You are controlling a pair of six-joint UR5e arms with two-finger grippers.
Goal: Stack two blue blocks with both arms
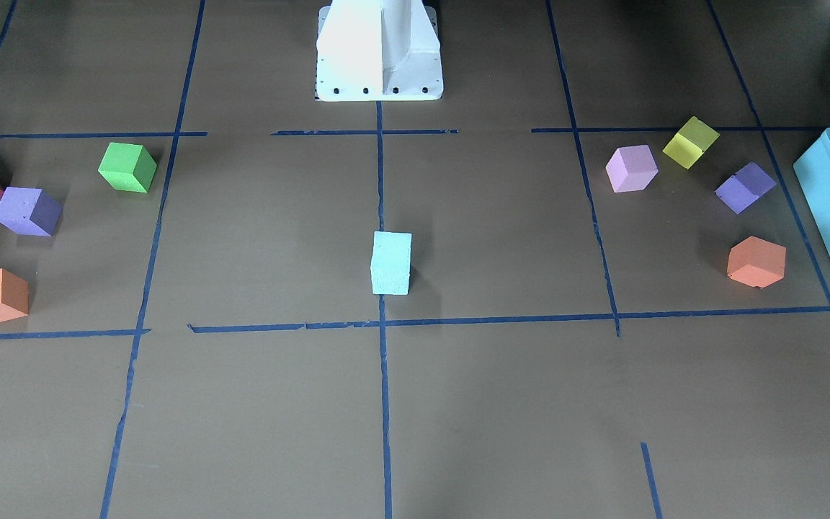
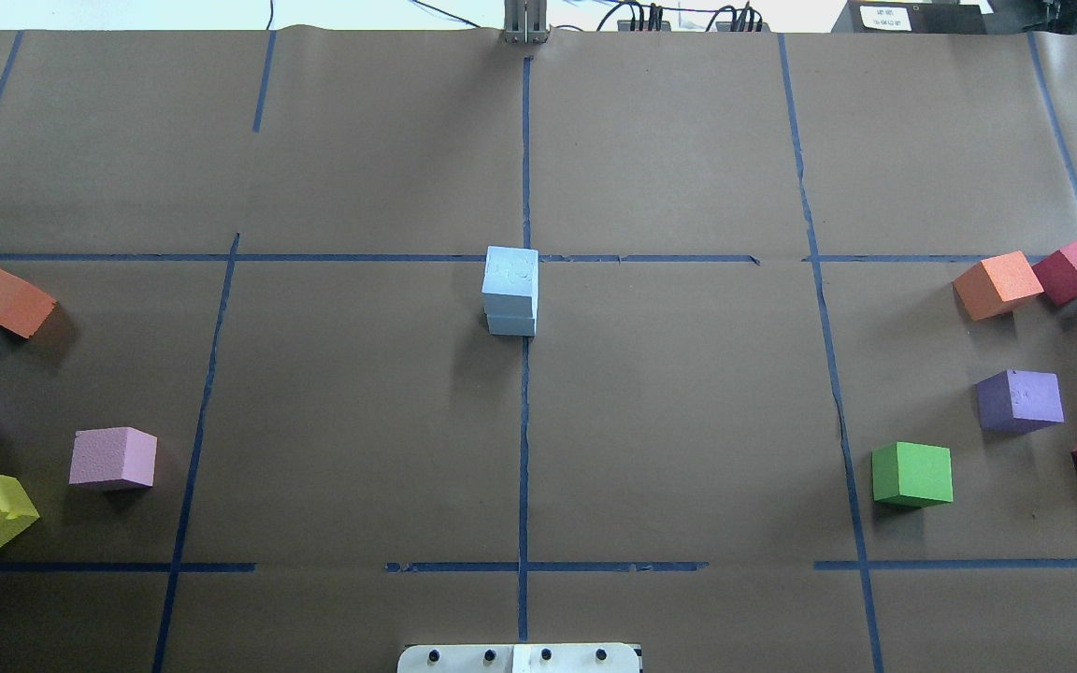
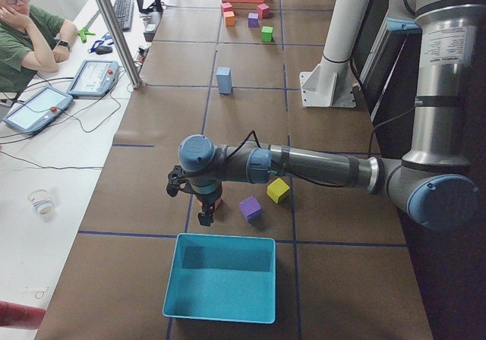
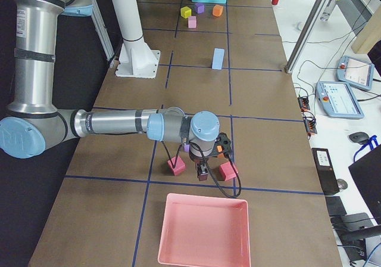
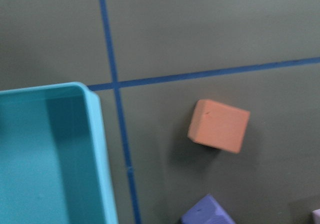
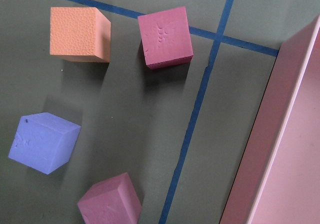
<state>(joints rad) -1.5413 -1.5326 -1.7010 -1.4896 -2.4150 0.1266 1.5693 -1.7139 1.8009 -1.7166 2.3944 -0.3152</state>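
Note:
The two blue blocks stand stacked one on the other at the table's centre line: the upper block (image 2: 510, 274) sits squarely on the lower block (image 2: 511, 324). The stack also shows in the front view (image 1: 390, 263), the left side view (image 3: 224, 80) and the right side view (image 4: 218, 58). No gripper is near it. My left gripper (image 3: 203, 217) hangs over the cubes by the teal box, far from the stack. My right gripper (image 4: 202, 174) hangs over the cubes by the pink tray. I cannot tell whether either is open or shut.
A teal box (image 3: 170, 306) stands at the table's left end and a pink tray (image 4: 165, 254) at its right end. Loose cubes lie near both, among them an orange cube (image 5: 219, 125), a maroon cube (image 6: 165, 36) and a green cube (image 2: 912, 474). An operator (image 3: 23, 33) sits beside the table.

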